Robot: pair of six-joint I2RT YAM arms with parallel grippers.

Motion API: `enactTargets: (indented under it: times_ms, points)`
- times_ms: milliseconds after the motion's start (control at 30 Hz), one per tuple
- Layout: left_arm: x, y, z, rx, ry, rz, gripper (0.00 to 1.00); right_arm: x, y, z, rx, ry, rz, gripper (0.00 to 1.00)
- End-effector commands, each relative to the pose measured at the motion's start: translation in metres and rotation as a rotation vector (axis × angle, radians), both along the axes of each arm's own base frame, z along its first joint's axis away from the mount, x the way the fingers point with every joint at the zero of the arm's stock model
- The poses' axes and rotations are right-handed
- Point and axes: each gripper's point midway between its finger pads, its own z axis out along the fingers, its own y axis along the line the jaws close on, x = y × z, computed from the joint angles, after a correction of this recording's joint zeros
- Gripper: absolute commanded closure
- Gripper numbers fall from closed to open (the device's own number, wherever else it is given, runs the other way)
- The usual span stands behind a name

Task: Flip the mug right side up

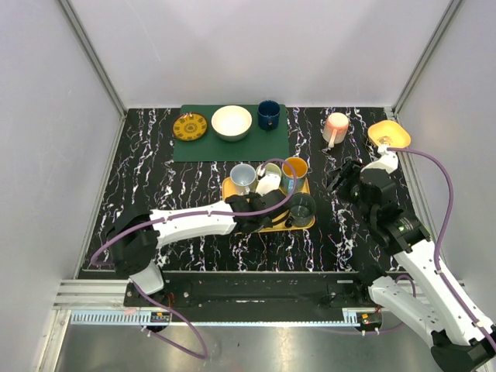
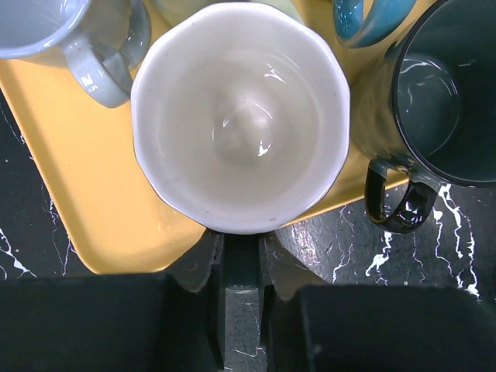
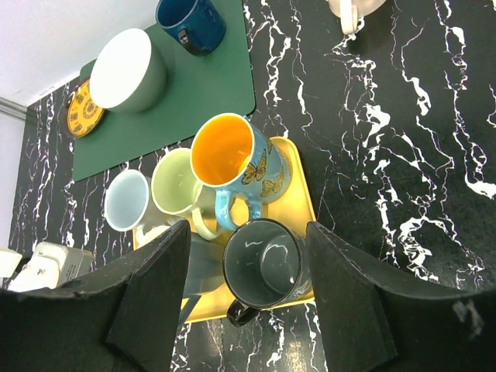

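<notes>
Since the left jaws (image 2: 242, 252) are clenched right under the near rim of the white mug (image 2: 240, 116), I judge they grip its handle, which the rim hides. Its mouth gapes at the wrist camera, upper centre of that frame, so its long axis runs along the jaws' reach. Whether it sits level I cannot tell. It is on the yellow tray (image 2: 74, 178), just beside the dark mug (image 2: 442, 85). The right jaws (image 3: 248, 232) hang parted and empty, well apart, so the left arm is nearer.

Counted:
- seven mugs: five on the tray, one blue mug (image 1: 269, 114) on the green mat (image 1: 194, 146), one pink mug (image 1: 335, 126) upper right
- one bowl (image 1: 232, 122)
- one patterned plate (image 1: 190, 126)
- one yellow dish (image 1: 389, 133)
</notes>
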Motion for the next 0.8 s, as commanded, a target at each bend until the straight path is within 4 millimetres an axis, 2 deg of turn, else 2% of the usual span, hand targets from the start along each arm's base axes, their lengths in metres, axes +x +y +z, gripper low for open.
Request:
enactTargets:
  times_ms: [0, 100, 200, 267, 467, 500, 533, 600, 633, 667, 700, 733, 767]
  points:
    - [0.002, -0.011, 0.018, -0.088, -0.02, -0.02, 1.0, -0.003, -0.001, 0.0, -0.004, -0.009, 0.003, 0.33]
    - [-0.002, -0.012, 0.03, -0.133, -0.036, -0.036, 1.0, -0.005, 0.003, 0.005, 0.01, -0.013, 0.024, 0.33]
    - [-0.006, -0.012, 0.062, -0.188, -0.089, -0.047, 1.0, -0.009, 0.008, 0.016, 0.026, -0.025, 0.06, 0.33]
    - [-0.013, -0.012, 0.097, -0.24, -0.13, -0.07, 1.0, -0.012, 0.01, 0.02, 0.026, -0.021, 0.082, 0.32]
    - [-0.034, -0.007, 0.181, -0.416, -0.212, -0.131, 1.0, -0.02, 0.019, 0.046, 0.064, -0.062, 0.148, 0.32]
    - [-0.039, -0.008, 0.192, -0.468, -0.217, -0.147, 1.0, -0.022, 0.02, 0.054, 0.081, -0.096, 0.161, 0.32]
    - [-0.044, 0.002, 0.217, -0.556, -0.25, -0.157, 1.0, -0.026, 0.025, 0.06, 0.107, -0.116, 0.187, 0.32]
    - [-0.045, 0.004, 0.236, -0.689, -0.3, -0.161, 1.0, -0.035, 0.025, 0.08, 0.185, -0.214, 0.204, 0.32]
    - [-0.041, 0.017, 0.265, -0.803, -0.351, -0.135, 1.0, -0.042, 0.029, 0.086, 0.223, -0.246, 0.237, 0.31]
    - [-0.037, 0.024, 0.259, -0.818, -0.352, -0.114, 1.0, -0.053, 0.03, 0.096, 0.262, -0.289, 0.263, 0.3]
    - [-0.038, 0.026, 0.263, -0.867, -0.341, -0.136, 1.0, -0.059, 0.036, 0.107, 0.289, -0.324, 0.312, 0.3]
    - [-0.026, 0.041, 0.286, -0.982, -0.379, -0.095, 1.0, -0.074, 0.054, 0.112, 0.318, -0.323, 0.44, 0.29]
    - [-0.022, 0.043, 0.277, -1.018, -0.361, -0.1, 1.0, -0.079, 0.064, 0.118, 0.336, -0.317, 0.501, 0.26]
